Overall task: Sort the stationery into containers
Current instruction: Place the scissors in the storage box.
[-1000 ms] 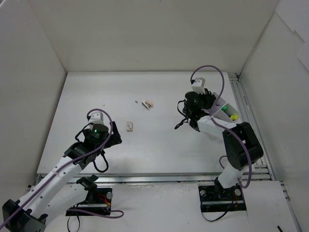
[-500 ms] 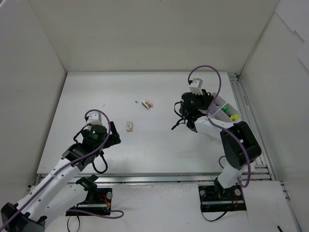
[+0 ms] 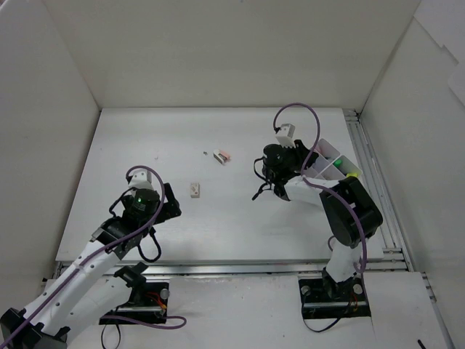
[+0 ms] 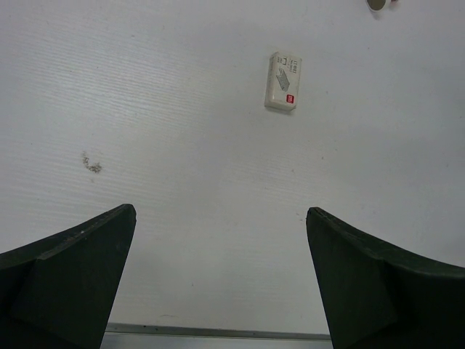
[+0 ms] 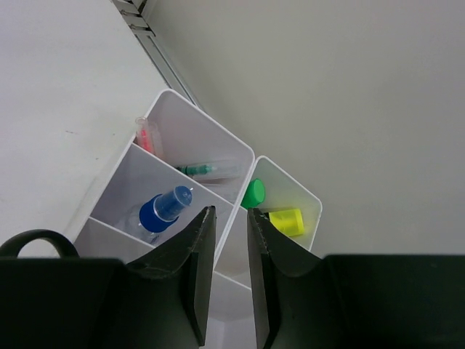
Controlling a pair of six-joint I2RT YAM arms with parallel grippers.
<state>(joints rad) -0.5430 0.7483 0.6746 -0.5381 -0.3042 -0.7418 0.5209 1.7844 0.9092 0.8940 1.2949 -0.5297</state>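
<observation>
Organizer tray (image 5: 207, 127), white, partitioned, glue bottle (image 5: 163, 209) (blue cap) and highlighters (image 5: 253, 193) inside

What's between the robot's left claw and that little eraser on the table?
Nothing. In the left wrist view, only bare white table lies between the open left gripper and the beige eraser.

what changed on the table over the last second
The right gripper, above the organizer tray, swung left, and the tray stayed where it was. The left gripper drew back slightly, open and empty. The eraser and the small items behind it stayed put.
</observation>
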